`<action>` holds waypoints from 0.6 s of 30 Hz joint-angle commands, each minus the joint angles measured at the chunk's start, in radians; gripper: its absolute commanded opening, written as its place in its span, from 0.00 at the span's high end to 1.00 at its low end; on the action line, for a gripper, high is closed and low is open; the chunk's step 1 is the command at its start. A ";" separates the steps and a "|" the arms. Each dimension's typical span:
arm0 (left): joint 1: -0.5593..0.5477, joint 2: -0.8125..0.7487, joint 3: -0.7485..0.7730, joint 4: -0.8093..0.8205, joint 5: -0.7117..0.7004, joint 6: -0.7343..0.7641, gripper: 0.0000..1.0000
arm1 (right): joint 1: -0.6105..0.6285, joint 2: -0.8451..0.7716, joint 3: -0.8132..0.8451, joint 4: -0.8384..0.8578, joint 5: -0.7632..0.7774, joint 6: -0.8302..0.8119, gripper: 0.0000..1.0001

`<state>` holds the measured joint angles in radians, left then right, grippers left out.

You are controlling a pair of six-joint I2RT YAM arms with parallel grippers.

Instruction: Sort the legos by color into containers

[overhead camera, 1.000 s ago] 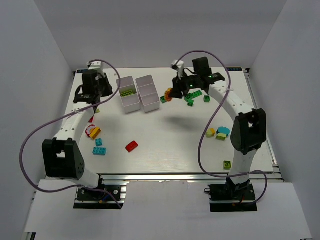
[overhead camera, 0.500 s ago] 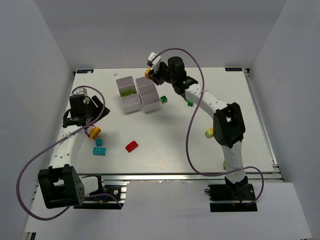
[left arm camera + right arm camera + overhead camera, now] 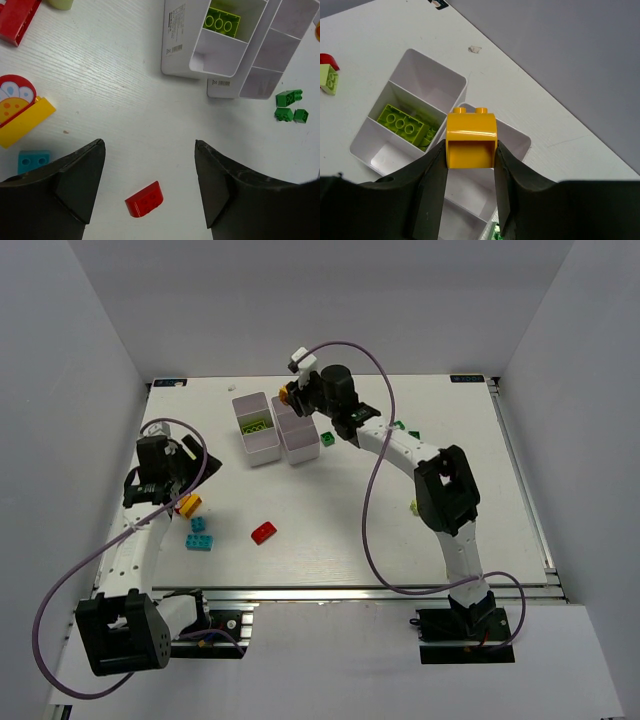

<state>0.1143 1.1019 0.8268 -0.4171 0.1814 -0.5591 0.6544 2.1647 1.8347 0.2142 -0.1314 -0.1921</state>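
Observation:
My right gripper (image 3: 292, 396) (image 3: 470, 155) is shut on an orange lego (image 3: 471, 140) (image 3: 287, 392). It holds the lego in the air over the far compartment of the right container (image 3: 317, 448) (image 3: 521, 138). The left container (image 3: 238, 426) (image 3: 369, 136) has lime legos (image 3: 402, 121) in its middle compartment. At the table's left, my left gripper (image 3: 172, 480) (image 3: 150, 145) hangs open and empty. A red lego (image 3: 144, 199) (image 3: 264, 531) lies on the table below and between its fingers. Both containers (image 3: 175, 45) show at the top of the left wrist view.
A yellow brick (image 3: 188, 505) and a red-and-white round piece (image 3: 15, 97) lie by my left gripper. Two cyan bricks (image 3: 199, 541) lie nearer the front. Green bricks (image 3: 328, 438) (image 3: 290, 105) lie right of the trays. Another red brick (image 3: 17, 17) lies at the far left.
My left gripper has opened and drawn back from the far left toward the front. My right gripper has carried the orange lego left, from the green bricks to above the right container.

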 commanded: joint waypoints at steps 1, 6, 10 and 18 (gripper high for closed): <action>0.002 -0.049 -0.009 -0.026 0.001 -0.030 0.18 | -0.006 0.027 -0.003 0.071 0.033 0.046 0.92; 0.002 -0.083 -0.008 -0.057 -0.022 -0.036 0.15 | -0.006 0.060 0.008 0.097 0.055 0.056 0.84; 0.004 -0.102 -0.003 -0.078 -0.036 -0.036 0.13 | -0.006 0.087 0.031 0.106 0.058 0.057 0.78; 0.004 -0.129 0.031 -0.138 -0.131 -0.038 0.02 | -0.007 0.122 0.044 0.129 0.072 0.066 0.58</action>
<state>0.1143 1.0080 0.8246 -0.5259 0.1017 -0.5922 0.6498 2.2696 1.8366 0.2882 -0.0803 -0.1371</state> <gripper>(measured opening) 0.978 0.433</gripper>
